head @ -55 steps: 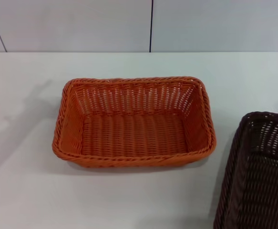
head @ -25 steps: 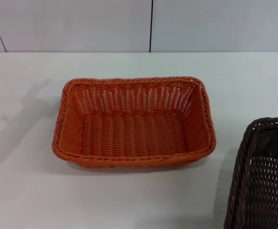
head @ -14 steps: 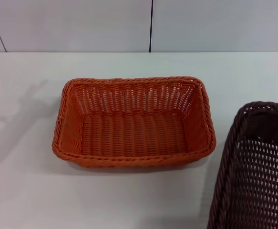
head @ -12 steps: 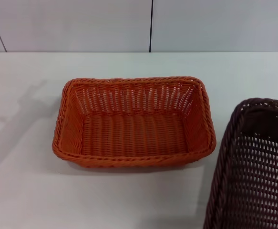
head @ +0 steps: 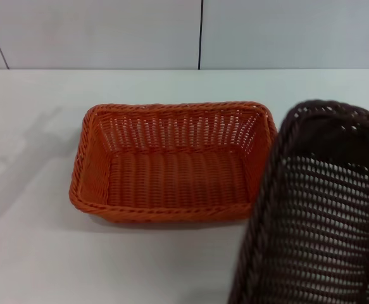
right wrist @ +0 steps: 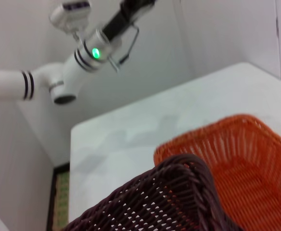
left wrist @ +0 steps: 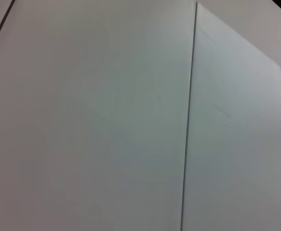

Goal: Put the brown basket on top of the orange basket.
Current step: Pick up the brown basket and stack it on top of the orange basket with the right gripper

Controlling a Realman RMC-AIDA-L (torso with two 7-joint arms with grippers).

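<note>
The orange basket (head: 175,163) rests flat on the white table (head: 38,253), a little left of centre in the head view. The brown basket (head: 317,209) hangs off the table at the right, tilted steeply, and its near-left rim covers the orange basket's right edge. In the right wrist view the brown basket's braided rim (right wrist: 179,185) fills the foreground, with the orange basket (right wrist: 246,163) just beyond it. My right gripper just shows at the right edge of the head view. My left gripper (right wrist: 130,9) is raised high near the wall, far from both baskets.
A white panelled wall (head: 200,31) runs behind the table. The left wrist view shows only this wall (left wrist: 130,120). Bare tabletop lies left of and in front of the orange basket. The table's far-left corner (right wrist: 75,130) and the floor (right wrist: 58,197) show in the right wrist view.
The brown basket has risen off the table and moved left and up, tilting more. It now overlaps the orange basket's right edge. The orange basket has not moved.
</note>
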